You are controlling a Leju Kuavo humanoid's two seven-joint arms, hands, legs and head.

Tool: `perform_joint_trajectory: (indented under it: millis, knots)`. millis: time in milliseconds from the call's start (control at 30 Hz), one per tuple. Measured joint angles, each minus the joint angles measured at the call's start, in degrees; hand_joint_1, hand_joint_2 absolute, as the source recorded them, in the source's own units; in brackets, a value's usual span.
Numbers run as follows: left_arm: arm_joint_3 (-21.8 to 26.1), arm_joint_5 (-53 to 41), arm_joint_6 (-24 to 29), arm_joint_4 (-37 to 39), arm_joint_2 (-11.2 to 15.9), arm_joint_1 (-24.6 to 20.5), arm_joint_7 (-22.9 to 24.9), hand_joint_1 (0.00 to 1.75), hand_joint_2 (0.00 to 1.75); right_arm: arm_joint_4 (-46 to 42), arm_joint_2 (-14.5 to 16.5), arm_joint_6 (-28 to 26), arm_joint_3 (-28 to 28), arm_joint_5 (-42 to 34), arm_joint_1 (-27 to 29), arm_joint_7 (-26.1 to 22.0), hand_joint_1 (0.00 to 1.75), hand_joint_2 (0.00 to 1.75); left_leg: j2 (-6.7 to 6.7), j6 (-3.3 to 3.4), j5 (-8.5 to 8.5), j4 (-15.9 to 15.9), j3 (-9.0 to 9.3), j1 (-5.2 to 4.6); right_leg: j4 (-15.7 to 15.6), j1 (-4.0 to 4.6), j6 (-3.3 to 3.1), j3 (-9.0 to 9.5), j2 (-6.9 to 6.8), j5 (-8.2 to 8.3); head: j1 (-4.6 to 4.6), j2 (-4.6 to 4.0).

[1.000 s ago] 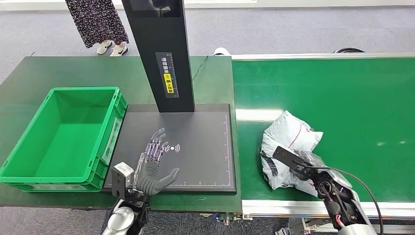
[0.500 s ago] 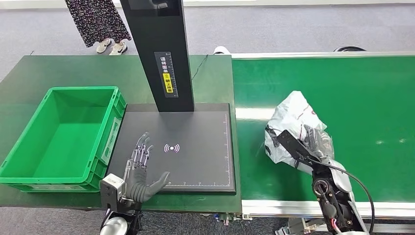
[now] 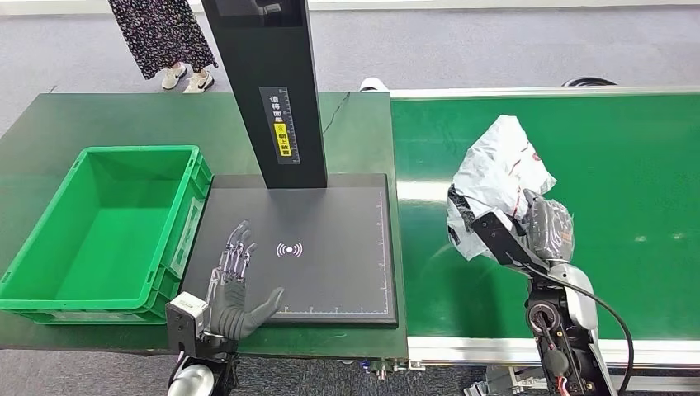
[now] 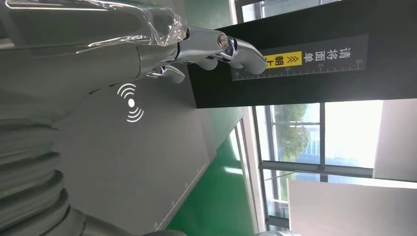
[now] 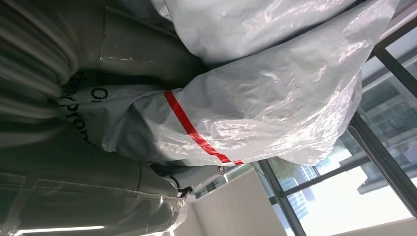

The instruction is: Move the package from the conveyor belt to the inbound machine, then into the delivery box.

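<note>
one package (image 3: 498,177) risen, right robot hand (image 3: 546,228) gripping

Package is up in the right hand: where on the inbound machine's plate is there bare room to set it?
The black scan plate is bare between the black column and its right edge, around the white target mark. The left hand crowds the near-left corner beside the green delivery box. The right hand holds the white package above the conveyor belt.

The head view is looking down from high; the left wrist view is sharing its scanner platform (image 3: 330,247) closely.
</note>
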Motion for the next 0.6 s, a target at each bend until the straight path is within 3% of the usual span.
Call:
perform_joint_trajectory:
  millis: [233, 367, 467, 600]
  knots:
    - [-0.02, 0.89, -0.45, 0.09, -0.04, -0.2, -1.15, 0.0, 1.75, -3.09, 0.43, -5.25, -0.14, -0.55, 1.0, -5.3, 1.75, 1.75, 0.01, 0.0, 0.0, 0.0, -0.06, 0.0, 0.0, 0.0, 0.0, -0.07, 0.01, 0.0, -0.01, 0.0]
    - [-0.07, 1.26, -0.62, 0.41, -0.12, -0.67, -2.04, 0.0, 1.75, -5.22, 0.8, -4.15, 1.56, 0.9, 0.8, -10.38, 1.75, 1.75, 0.04, 0.0, 0.0, -0.01, -0.1, 0.0, 0.0, 0.0, 0.0, -0.06, 0.03, 0.0, 0.02, 0.0]
    - [-0.14, 1.24, -0.01, 0.95, -0.19, -1.28, -3.05, 0.0, 1.75, -5.46, 0.93, 1.24, 7.39, 4.47, -1.1, -14.22, 1.75, 1.75, 0.2, 0.0, 0.01, -0.02, -0.09, 0.01, 0.01, 0.02, -0.02, -0.1, 0.18, 0.03, 0.01, 0.0]
    - [-0.63, 1.14, 1.97, 2.34, -0.51, -3.89, -3.93, 0.0, 1.75, -1.71, 3.72, 2.85, 18.44, 4.75, -6.32, -13.15, 1.75, 1.75, 0.16, -0.02, 0.11, -0.02, -0.07, 0.07, 0.03, 0.08, -0.05, -0.14, 0.16, 0.06, -0.01, 0.0]
